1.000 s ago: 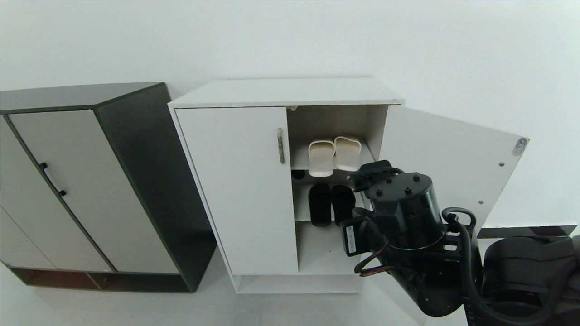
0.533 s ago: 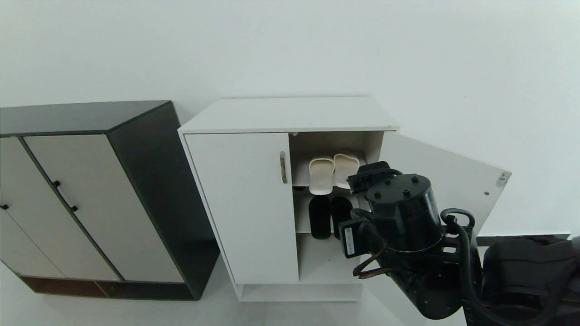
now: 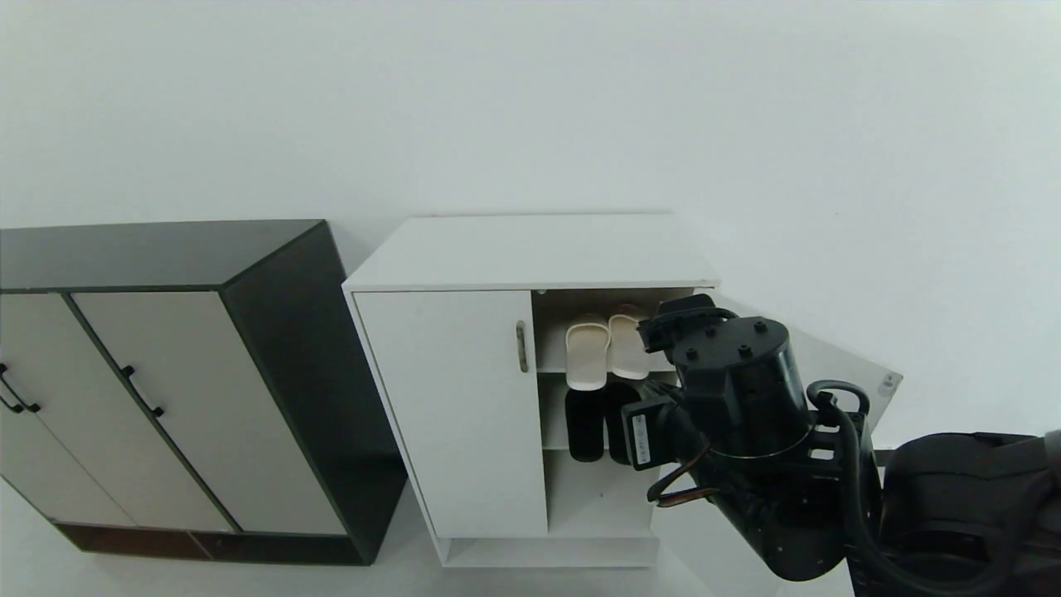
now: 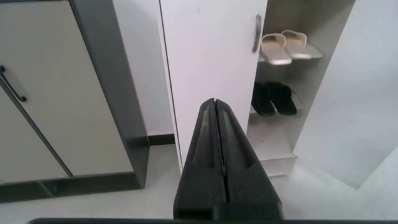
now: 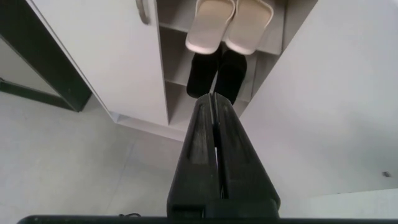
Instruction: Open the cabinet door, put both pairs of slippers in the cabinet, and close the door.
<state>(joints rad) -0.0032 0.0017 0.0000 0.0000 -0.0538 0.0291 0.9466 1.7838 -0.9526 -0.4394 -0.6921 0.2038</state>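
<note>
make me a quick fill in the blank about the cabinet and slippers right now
1. The white slippers sit directly ____ the black slippers.
2. The white cabinet has its right door ____.
3. The left gripper and the right gripper are both ____.

Missing words: above, open, shut.

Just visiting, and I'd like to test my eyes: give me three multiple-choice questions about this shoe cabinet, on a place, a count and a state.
1. Where does the cream pair of slippers lie? A upper shelf; B floor; C cabinet top.
2. How many pairs does the white cabinet hold? A one; B two; C three.
3. The right door is: A shut; B open; C removed.
1 A, above the black pair. 2 B, cream and black. 3 B, swung out.
</note>
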